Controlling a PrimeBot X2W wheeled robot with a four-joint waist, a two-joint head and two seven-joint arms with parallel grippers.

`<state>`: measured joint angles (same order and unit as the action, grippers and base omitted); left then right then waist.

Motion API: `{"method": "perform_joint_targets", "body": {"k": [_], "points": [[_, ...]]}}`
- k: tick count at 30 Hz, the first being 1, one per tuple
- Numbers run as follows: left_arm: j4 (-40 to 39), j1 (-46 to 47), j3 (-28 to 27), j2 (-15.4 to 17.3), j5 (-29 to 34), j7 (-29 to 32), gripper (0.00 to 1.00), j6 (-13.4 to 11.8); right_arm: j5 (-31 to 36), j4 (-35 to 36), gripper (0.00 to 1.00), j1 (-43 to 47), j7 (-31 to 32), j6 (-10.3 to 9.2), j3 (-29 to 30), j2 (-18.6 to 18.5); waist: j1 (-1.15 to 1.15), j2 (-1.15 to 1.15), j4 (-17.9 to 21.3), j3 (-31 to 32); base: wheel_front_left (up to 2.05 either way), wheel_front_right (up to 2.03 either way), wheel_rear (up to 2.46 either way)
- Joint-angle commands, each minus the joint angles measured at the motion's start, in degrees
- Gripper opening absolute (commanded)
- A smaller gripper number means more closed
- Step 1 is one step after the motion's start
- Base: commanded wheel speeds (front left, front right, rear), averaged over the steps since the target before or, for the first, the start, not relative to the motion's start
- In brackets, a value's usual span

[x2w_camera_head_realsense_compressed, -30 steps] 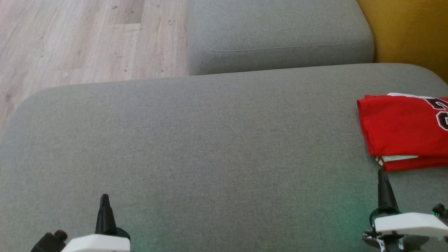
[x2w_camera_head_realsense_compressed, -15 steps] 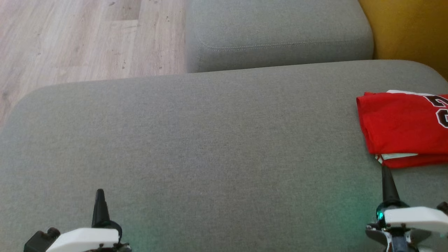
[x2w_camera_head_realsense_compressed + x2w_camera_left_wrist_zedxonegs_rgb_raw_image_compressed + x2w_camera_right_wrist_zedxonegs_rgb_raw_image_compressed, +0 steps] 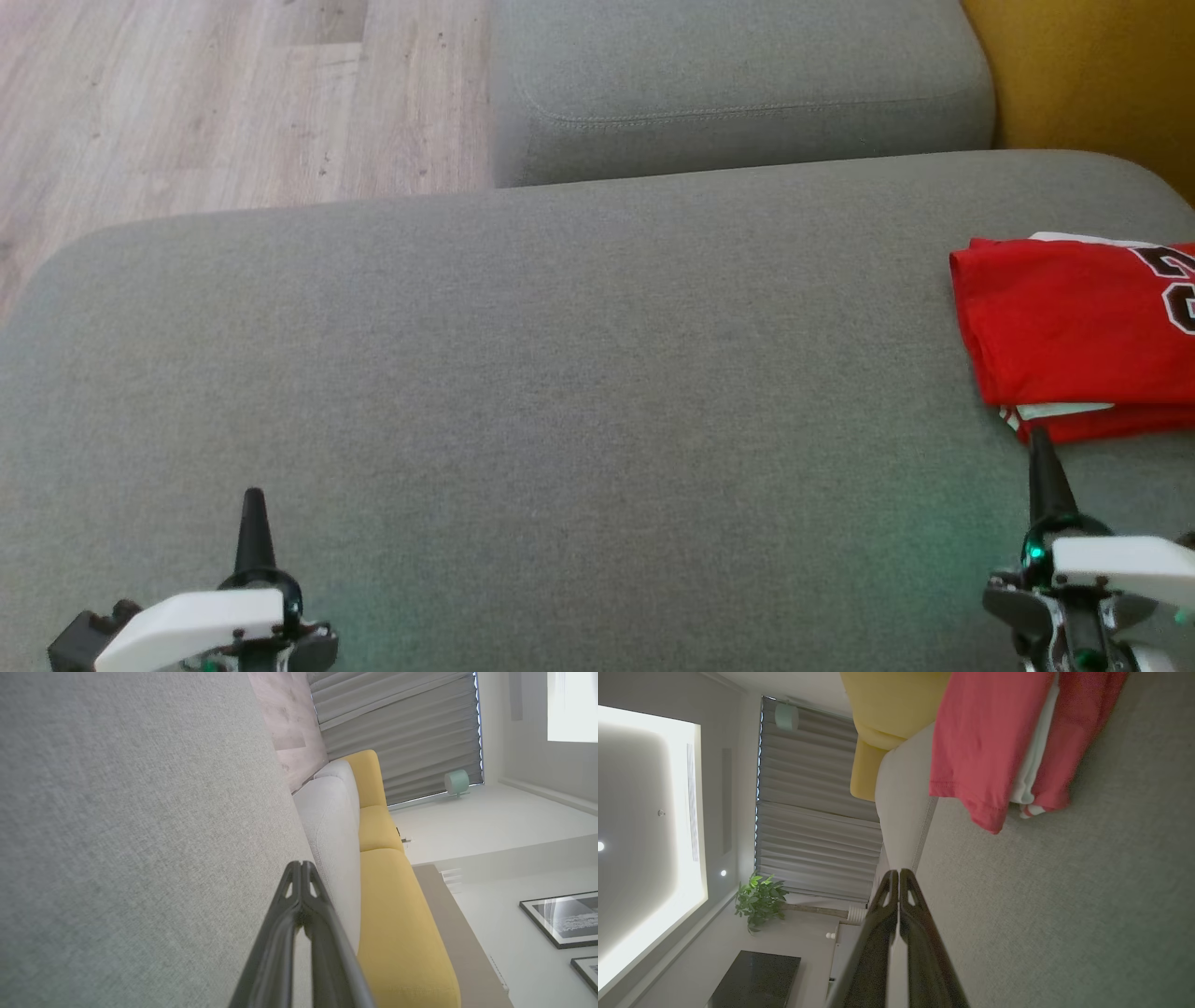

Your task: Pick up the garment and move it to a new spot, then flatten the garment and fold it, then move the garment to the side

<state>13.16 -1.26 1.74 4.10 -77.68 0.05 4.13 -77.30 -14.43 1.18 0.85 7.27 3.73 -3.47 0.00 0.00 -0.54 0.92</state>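
Nearest to us, the left tool [image 3: 253,499] hangs low over the front of the grey cushion [image 3: 560,373]. Its two dark fingers are pressed together with nothing between them. The right tool [image 3: 1044,446] is likewise pressed together and empty. In the head view its tip seems to meet the near edge of the garment [image 3: 1064,327]. The right wrist view, however, shows a strip of bare cushion between the fingertips and the cloth, so we judge them near but apart.

The garment is red, with a white trim [image 3: 1064,410] peeping out between its layers. It lies folded in a flat stack at the right end of the cushion, well apart from the left tool. From this we judge the task to be at or close to its end. Picking up, flattening and folding look done, and the garment already sits off to the side. At most the arms need drawing back.

Some of it we cannot check. The right edge of the head view cuts the garment off, so its other half is hidden and the printed number [image 3: 1178,289] shows only in part. We cannot tell how square the fold is there, nor count the layers. In the right wrist view the cloth is somewhat blurred.

Farther off lie a second cushion [image 3: 738,84], the wooden floor [image 3: 187,103] and a yellow sofa [image 3: 1092,75].
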Motion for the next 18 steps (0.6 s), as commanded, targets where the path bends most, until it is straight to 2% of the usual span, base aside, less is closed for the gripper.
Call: {"method": "perform_joint_targets", "body": {"k": [1,18], "points": [[-1.2,3.7,-2.3,0.7,-2.2,0.7,0.00,0.8,-2.2,1.7,0.00,-3.9,0.6,0.18,-0.7,-0.8,0.00,0.00,0.0,-0.1,0.00,0.00,0.00],[0.4,6.5,-5.1,0.6,-13.5,3.7,0.00,2.8,-13.3,0.8,0.00,-6.5,3.5,0.21,0.8,-0.7,0.00,0.00,0.4,-0.9,0.00,0.00,0.00]]}}
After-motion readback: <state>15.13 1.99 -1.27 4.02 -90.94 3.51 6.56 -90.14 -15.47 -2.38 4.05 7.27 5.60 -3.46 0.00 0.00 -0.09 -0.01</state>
